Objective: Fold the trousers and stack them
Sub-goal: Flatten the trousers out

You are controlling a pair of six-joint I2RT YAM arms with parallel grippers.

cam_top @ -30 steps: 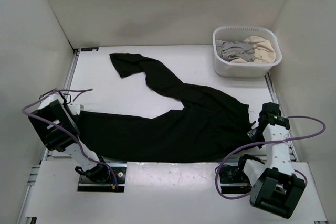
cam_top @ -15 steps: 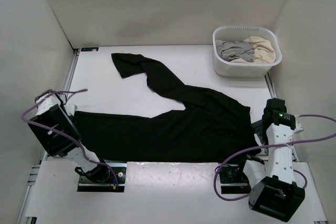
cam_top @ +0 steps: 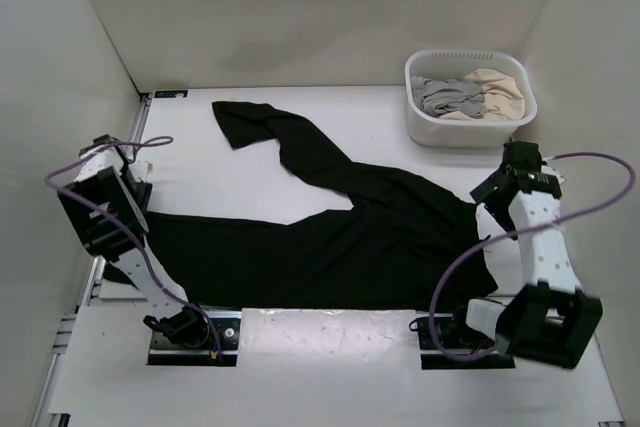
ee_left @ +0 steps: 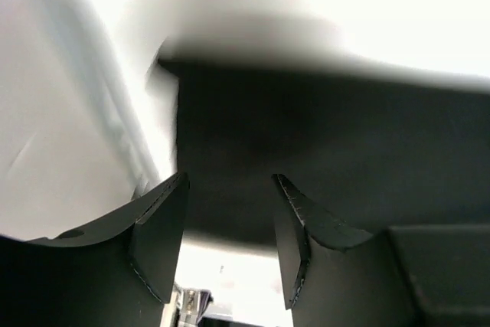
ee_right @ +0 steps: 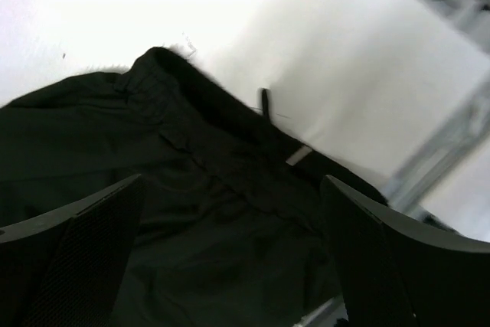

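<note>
Black, soft-fabric long-legged trousers (cam_top: 340, 247) lie spread flat on the white desk (cam_top: 240, 162). The waistband is at the right end near the right arm, one leg runs straight left along the near edge, and the other splays toward the far left corner with its cuff crumpled over. This looks like a deliberate laying-out for folding: the cloth is mostly smooth and the near leg straight, so the stray far leg is what remains to be lined up. The left pincer (ee_left: 230, 185) hangs over the cuff end of the near leg with its two fingers parted and nothing between them; the cloth edge lies beneath, and I cannot tell whether the tips touch it. The right pincer (ee_right: 231, 189) stands wide open above the waistband, holding nothing, with the cloth slack below it. With one arm at each end, the garment is bracketed lengthwise, which would suit a grasp at both ends, though neither has a hold. A white plastic basket (cam_top: 432, 132) of grey and beige garments sits at the far right corner, well apart from the trousers, probably to leave the folding space free. No fold is made yet, so the task seems near its start.
</note>
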